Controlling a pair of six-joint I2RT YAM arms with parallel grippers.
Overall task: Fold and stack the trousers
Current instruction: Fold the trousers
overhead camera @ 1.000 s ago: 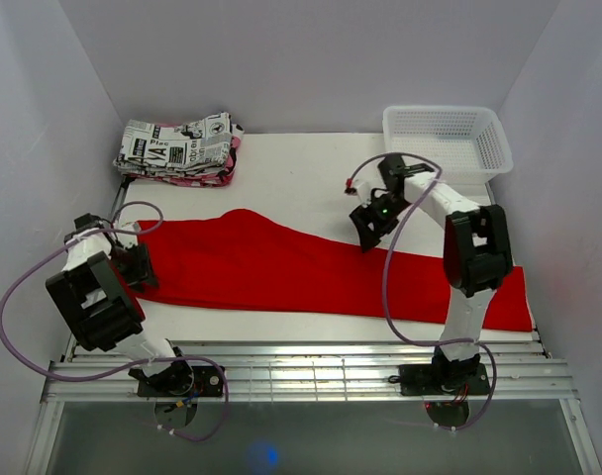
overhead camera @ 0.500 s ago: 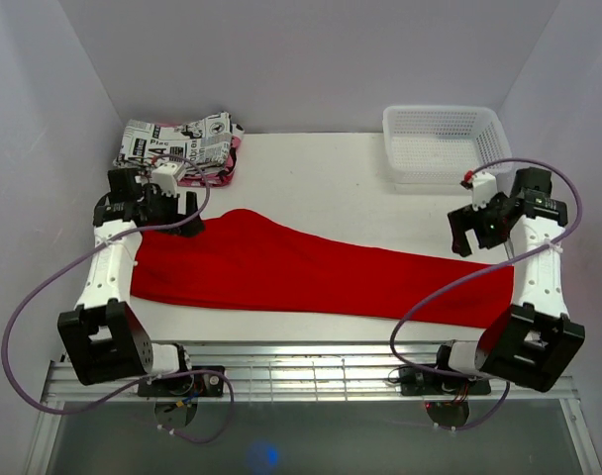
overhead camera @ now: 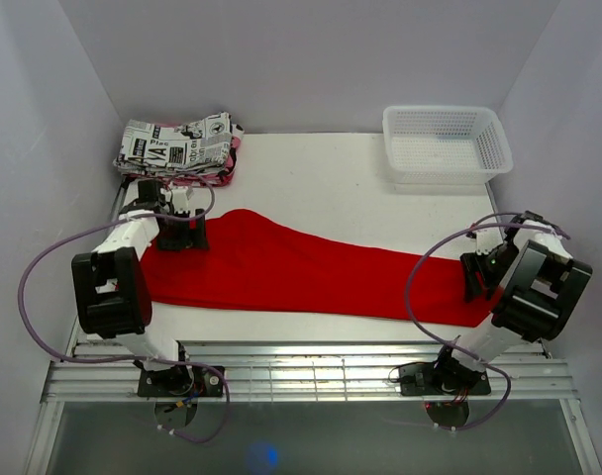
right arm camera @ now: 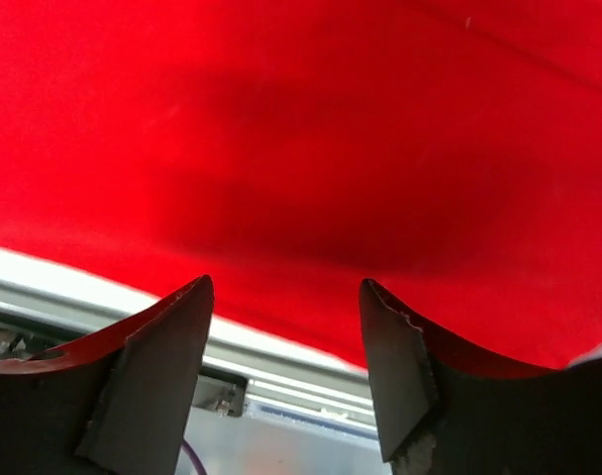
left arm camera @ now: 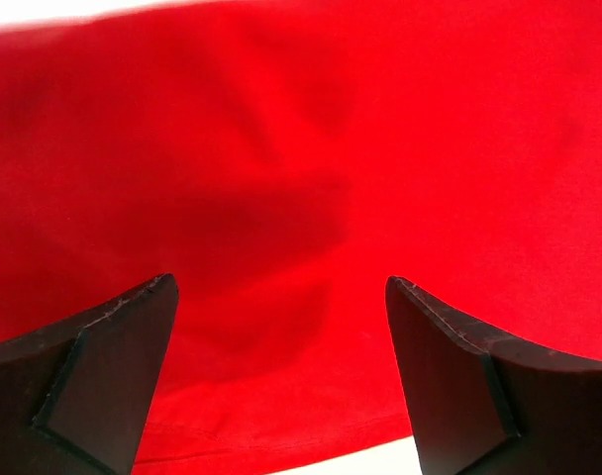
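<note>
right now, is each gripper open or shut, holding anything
Left gripper: open, over the wide end of the trousers, gripping nothing.
Right gripper: open, over the trousers' narrow end, gripping nothing.

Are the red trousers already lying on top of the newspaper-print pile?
No, the red trousers lie stretched out flat across the table, not on the newspaper-print pile in the far left corner.

In the top view, the narrow end of the trousers (overhead camera: pixel 311 272) at 3 o'clock is partly covered by the right claw (overhead camera: pixel 476 279) and its arm. The wide end at 9 o'clock is partly covered by the left claw (overhead camera: pixel 187 230). In both wrist views the fabric is cut off at the sides and the finger bases at 6 o'clock.
</note>
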